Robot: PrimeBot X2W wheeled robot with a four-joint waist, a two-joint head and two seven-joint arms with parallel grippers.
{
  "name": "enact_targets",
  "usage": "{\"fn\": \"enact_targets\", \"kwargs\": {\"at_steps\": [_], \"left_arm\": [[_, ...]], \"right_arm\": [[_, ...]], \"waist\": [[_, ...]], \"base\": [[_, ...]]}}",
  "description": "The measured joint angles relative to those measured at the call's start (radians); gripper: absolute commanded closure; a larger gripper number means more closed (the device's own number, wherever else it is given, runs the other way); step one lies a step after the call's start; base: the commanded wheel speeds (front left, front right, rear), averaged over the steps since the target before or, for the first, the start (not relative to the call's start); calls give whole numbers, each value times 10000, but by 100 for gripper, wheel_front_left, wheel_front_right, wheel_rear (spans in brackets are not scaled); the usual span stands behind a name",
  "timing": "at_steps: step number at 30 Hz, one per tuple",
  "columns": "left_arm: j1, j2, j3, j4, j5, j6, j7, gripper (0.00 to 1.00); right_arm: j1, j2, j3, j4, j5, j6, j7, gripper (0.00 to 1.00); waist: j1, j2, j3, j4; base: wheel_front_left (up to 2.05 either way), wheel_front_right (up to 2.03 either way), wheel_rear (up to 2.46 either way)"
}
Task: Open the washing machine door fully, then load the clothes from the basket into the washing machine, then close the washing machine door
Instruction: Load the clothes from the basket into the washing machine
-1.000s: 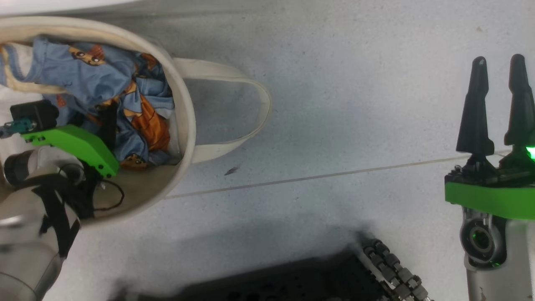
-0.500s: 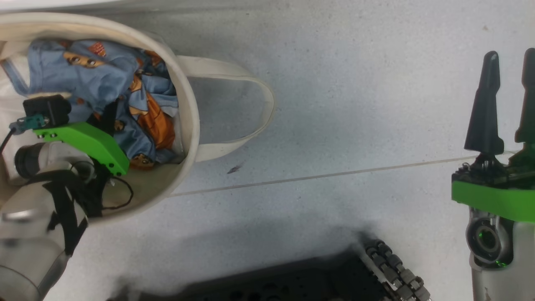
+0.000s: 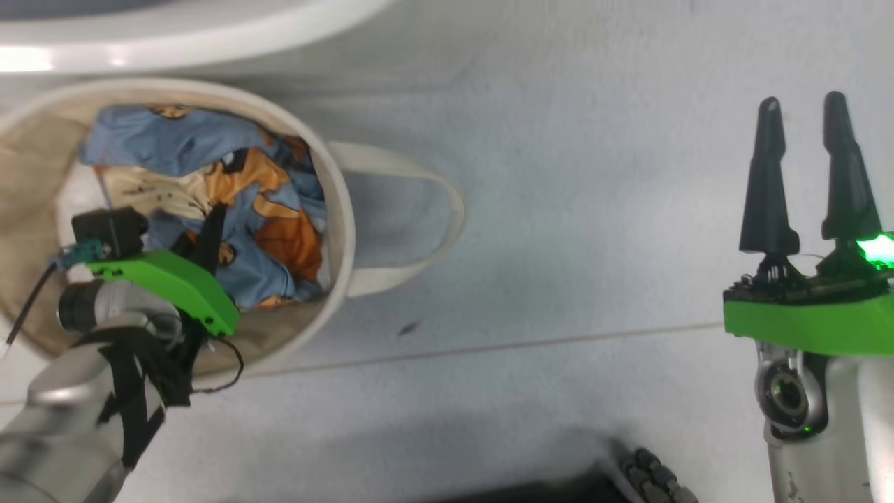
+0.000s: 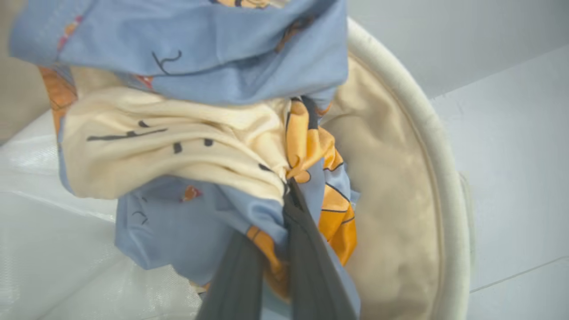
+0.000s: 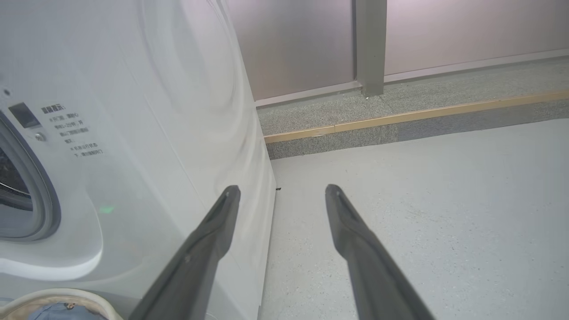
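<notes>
l gripper (image 4: 288,189) pinched tight on clothes (image 4: 186,142) in basket (image 4: 446,186); r gripper (image 3: 801,105) wide, empty, above floor (image 3: 559,209).

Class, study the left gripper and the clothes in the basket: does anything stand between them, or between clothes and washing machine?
Nothing visible stands between them: the left gripper is shut on the clothes. Toward the washing machine, the basket rim must be cleared; the visible slice of the drum opening looks uncovered.
</notes>
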Motion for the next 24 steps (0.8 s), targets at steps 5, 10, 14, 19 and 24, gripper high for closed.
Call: {"fn": "enact_targets", "kwargs": {"at_steps": [5,10,14,19,24], "left_arm": [[473,196,514,-635,499,0,-79,100],[1491,211,1781,-1432,1864,0,-81,100],[2530,165,2884,-1770,2805,0,-81,100],[3520,94,4397,-2679,4153,0,-81,100],[4194,40,5359,-3544,5296,0,-82,100]], "right_arm": [[-58,0,130,579,-6,0,130,0],[-39,-2,305,1110,-84,0,270,0],[33,-2,360,1549,-73,0,313,0],[401,-2,472,2006,104,0,314,0],[601,-2,585,2337,144,0,307,0]], "waist": [[0,1,-962,174],[-1,1,-2026,407],[-1,1,-2839,649],[-1,1,-3900,1050],[-1,1,-4643,1350]], "base": [[0,0,0],[0,0,0],[0,0,0],[0,0,0],[0,0,0]]}}
